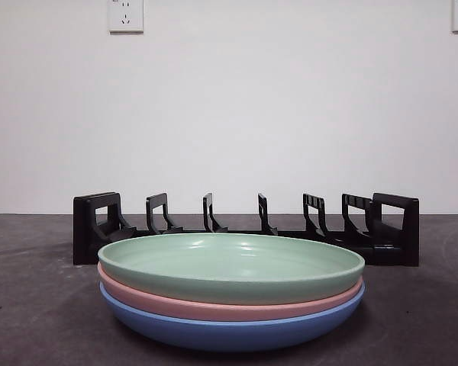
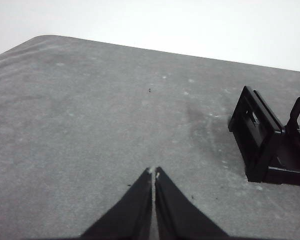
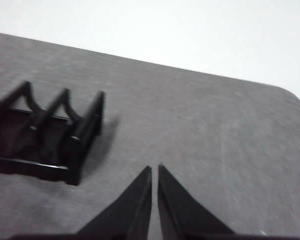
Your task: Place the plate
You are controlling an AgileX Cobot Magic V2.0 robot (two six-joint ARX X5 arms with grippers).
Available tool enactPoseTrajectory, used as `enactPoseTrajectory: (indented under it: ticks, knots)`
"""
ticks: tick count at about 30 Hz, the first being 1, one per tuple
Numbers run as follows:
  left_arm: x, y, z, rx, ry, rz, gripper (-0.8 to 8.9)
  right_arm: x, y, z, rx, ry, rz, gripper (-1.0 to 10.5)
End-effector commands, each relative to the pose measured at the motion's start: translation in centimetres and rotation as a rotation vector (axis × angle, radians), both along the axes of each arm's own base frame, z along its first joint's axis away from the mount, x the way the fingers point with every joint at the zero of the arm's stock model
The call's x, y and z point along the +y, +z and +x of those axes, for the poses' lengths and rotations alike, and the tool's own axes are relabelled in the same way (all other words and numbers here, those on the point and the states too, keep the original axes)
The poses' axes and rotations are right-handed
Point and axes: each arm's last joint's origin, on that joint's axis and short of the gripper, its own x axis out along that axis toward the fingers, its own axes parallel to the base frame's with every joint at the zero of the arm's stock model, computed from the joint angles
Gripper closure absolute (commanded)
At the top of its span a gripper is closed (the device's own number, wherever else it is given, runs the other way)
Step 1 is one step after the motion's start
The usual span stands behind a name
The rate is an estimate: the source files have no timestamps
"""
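A black dish rack [image 1: 246, 229] stands across the middle of the front view, directly behind the plates, with its upright dividers rising in a row from left to right; no plate sits in its slots. Two white wall sockets [image 1: 126, 14] show at the top corners on the pale wall. The grey table [image 1: 30, 305] fills the lower part of the frame. In the lower centre lies a stack of three shallow round plates: the green plate [image 1: 230, 267] on top, a pink plate [image 1: 214, 308] under it, and a blue plate [image 1: 229, 329] at the bottom, touching the table. The green plate lies flat, open side up, and looks widest from left to right. The left gripper [image 2: 153, 172] hangs over bare table near one end of the rack, jaws nearly together and holding nothing. The right gripper [image 3: 154, 169] is near the other end, jaws also almost closed and empty.
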Motion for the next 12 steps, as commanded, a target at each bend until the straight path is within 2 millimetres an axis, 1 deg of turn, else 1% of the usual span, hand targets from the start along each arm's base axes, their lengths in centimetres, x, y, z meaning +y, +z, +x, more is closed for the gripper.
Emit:
enactPoseTrajectory:
  ticks: [1, 5, 6, 12]
  knots:
    - [0.0, -0.7, 0.1, 0.024, 0.002, -0.006, 8.06, -0.3, -0.6, -0.7, -0.081, -0.036, 0.055, 9.3]
    - [0.0, -0.7, 0.1, 0.023, 0.002, -0.006, 8.05, -0.5, -2.4, -0.7, -0.092, -0.058, 0.076, 9.3]
    - [0.0, -0.7, 0.1, 0.023, 0.002, -0.006, 8.06, -0.6, -2.9, -0.6, -0.068, -0.064, 0.085, 9.3]
    - [0.0, -0.6, 0.1, 0.020, 0.002, -0.006, 8.06, -0.6, -3.2, -0.7, -0.031, -0.066, 0.084, 9.3]
